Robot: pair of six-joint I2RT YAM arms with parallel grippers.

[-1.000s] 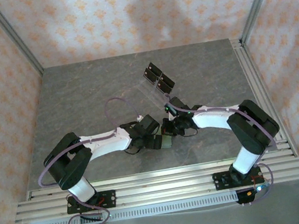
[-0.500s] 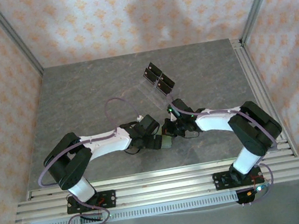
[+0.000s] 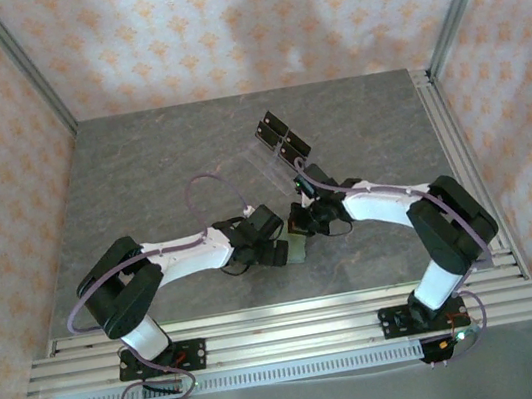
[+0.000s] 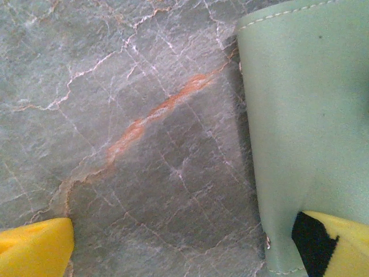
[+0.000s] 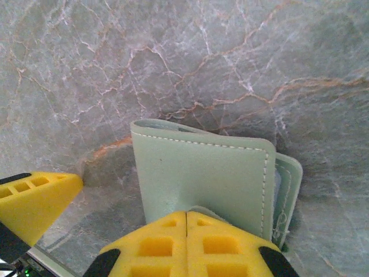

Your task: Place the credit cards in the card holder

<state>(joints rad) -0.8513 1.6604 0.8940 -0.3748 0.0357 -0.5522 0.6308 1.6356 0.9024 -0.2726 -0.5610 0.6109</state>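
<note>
Top view: on the table (image 3: 141, 179), the card holder (image 3: 297, 249) lies near centre. The left gripper (image 3: 276, 251) is at its 9 o'clock and the right gripper (image 3: 303, 229) at its 12.

Left wrist view: the left gripper (image 4: 190, 248) is spread wide, with one fingertip (image 4: 346, 248) over the card holder (image 4: 305, 115) at 5 o'clock.

Right wrist view: the right gripper (image 5: 187, 231) is clenched on the card holder (image 5: 202, 173) at its 6 o'clock edge.

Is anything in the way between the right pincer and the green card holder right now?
Nothing visible. The shut right pincer has its tips at the card holder's near edge, with the holder's green face around them. The open left pincer has one finger over the holder's corner, not between them.
</note>
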